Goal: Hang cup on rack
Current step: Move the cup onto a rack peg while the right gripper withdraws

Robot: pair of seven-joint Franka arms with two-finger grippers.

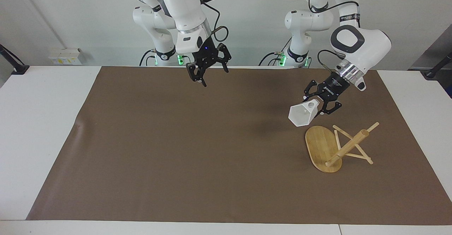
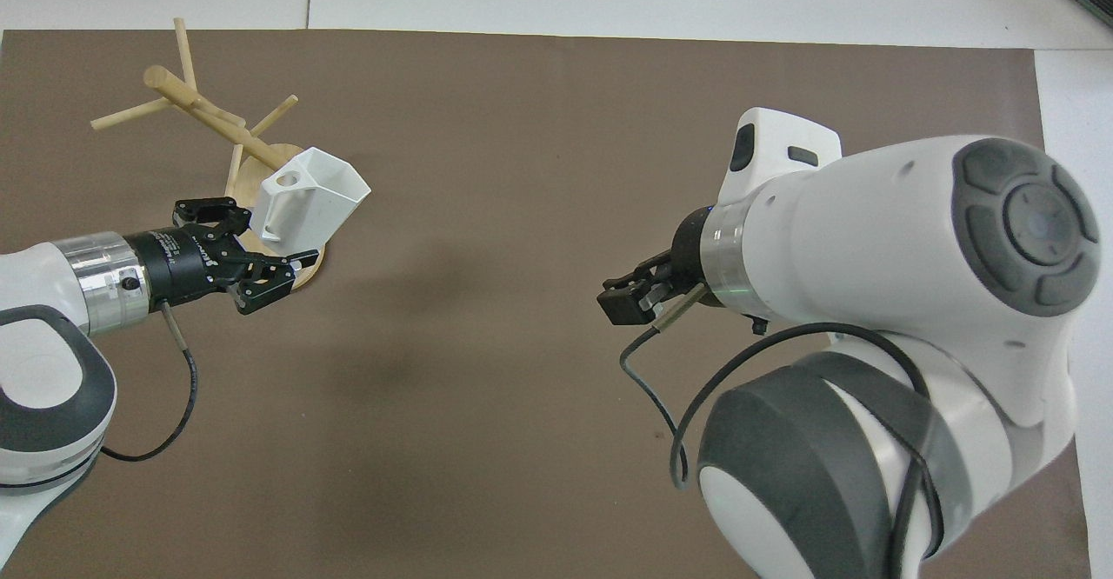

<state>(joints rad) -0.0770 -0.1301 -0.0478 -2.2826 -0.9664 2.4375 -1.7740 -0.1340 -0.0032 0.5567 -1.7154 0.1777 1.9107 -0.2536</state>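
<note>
The white faceted cup (image 1: 303,114) is held by its body in my left gripper (image 1: 319,107), which is shut on it. The cup hangs tilted in the air, mouth turned away from the gripper, just above the edge of the rack's base nearest the robots. In the overhead view the cup (image 2: 313,195) and left gripper (image 2: 283,240) cover part of that base. The bamboo rack (image 1: 348,147) stands on the mat toward the left arm's end, with its oval base (image 1: 317,145), round post and thin pegs (image 2: 209,118). My right gripper (image 1: 206,67) is open and empty, raised over the mat's edge nearest the robots.
A brown mat (image 1: 197,150) covers most of the white table (image 1: 42,122). The right arm's large body (image 2: 869,301) fills the lower part of the overhead view toward its own end. A black cable loops from each wrist.
</note>
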